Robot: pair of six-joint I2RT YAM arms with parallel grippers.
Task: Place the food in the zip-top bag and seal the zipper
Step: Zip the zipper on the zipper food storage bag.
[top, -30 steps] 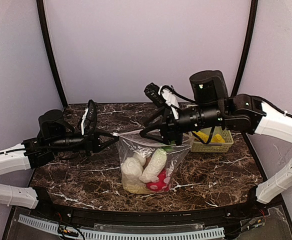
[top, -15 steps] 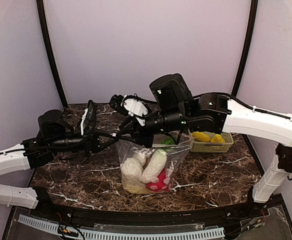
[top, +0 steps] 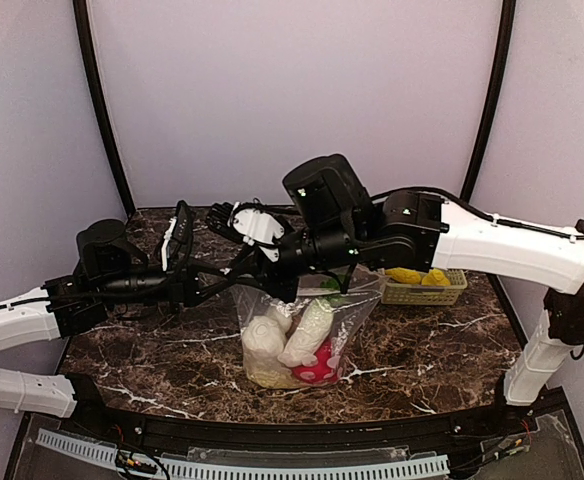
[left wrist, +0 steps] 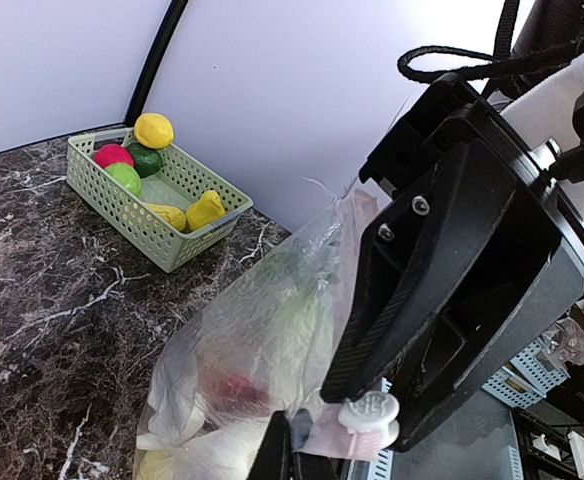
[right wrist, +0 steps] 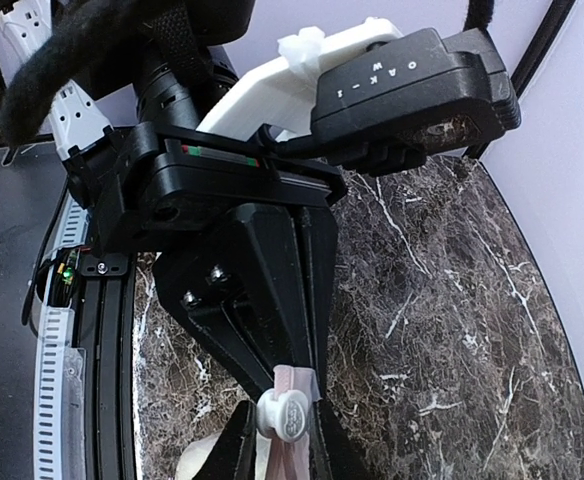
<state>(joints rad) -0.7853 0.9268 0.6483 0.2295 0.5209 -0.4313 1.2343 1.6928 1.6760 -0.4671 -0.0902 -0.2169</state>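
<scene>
Centre frame, one clear floppy bag [top: 347, 320] hangs, at least four glossy toy foods [top: 310, 330] inside. Left gripper [top: 230, 271] pinches its pink-white zipper strip [right wrist: 294, 378]. Right gripper [right wrist: 282, 445] flanks one round white slider [right wrist: 282, 412], grip unclear.

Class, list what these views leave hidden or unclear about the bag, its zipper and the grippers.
zipper: how far it is closed; top view, the right arm covers the mouth of the zip-top bag.
right gripper: whether it grips the slider; right wrist view, the slider hides the finger pads.
food: which pieces; left wrist view, blurred behind plastic, cut by the bottom edge.
</scene>
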